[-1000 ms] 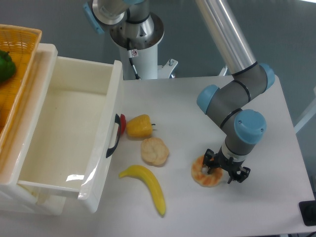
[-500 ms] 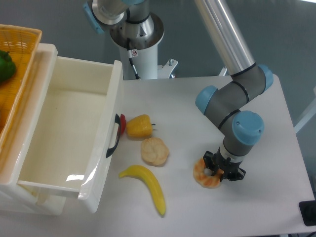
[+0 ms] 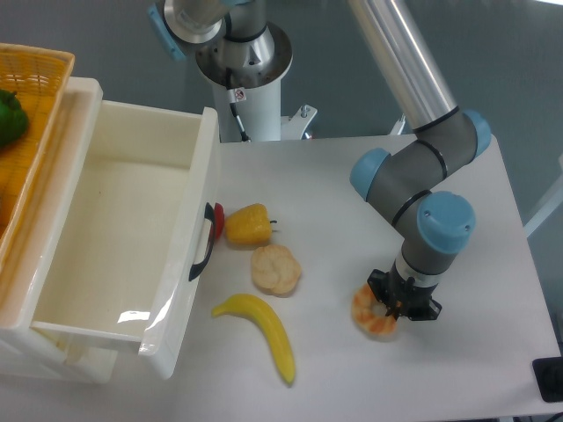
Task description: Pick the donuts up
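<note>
While the arm reaches down over the right half of the desk (image 3: pixel 493 220), the tool (image 3: pixel 398 308) sits directly on the donut (image 3: pixel 373 311), covering its right side but leaving the centre hole in view. Tool state: the fingers appear drawn in against the donut, one seemingly through the hole, which reads as a grip; the black fingers are small and partly hidden, so contact on the far side cannot be confirmed. Donut position: right of centre, near the front edge, seemingly resting on the desk or barely lifted; which one cannot be told. Other items: bun (image 3: pixel 275 269), well left of the donut; pepper (image 3: pixel 247 224), just behind the bun; banana (image 3: pixel 262 331), in front of the bun, lying diagonally. White bin (image 3: pixel 189 264) at the left, with a black handle (image 3: pixel 206 242) facing the pepper; wicker basket (image 3: pixel 40 61) beyond it. Judged stage: grasp made, lift pending. A ring held by one wall may swing, hence the vertical approach.
</note>
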### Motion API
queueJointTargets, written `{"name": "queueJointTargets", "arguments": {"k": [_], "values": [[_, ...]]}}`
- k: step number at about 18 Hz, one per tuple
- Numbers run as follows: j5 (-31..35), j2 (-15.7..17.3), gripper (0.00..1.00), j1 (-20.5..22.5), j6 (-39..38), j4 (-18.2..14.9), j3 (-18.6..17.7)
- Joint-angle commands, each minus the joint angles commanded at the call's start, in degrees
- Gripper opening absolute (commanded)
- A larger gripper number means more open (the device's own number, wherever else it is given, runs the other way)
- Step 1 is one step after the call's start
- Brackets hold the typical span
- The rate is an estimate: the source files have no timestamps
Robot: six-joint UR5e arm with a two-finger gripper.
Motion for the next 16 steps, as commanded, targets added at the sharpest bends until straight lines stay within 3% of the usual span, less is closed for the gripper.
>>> {"name": "queueJointTargets", "arguments": {"k": [2, 4, 12, 16], "values": [[3.3, 0.4, 0.0, 0.3, 3.4, -0.6, 2.0], [6.0, 0.6, 0.0, 0.2, 5.1, -4.4, 4.3], [6.2, 1.5, 0.0, 0.8, 8.4, -14.1, 9.9], [4.8, 1.8, 0.0, 2.4, 12.1, -20.6, 12.7]]}}
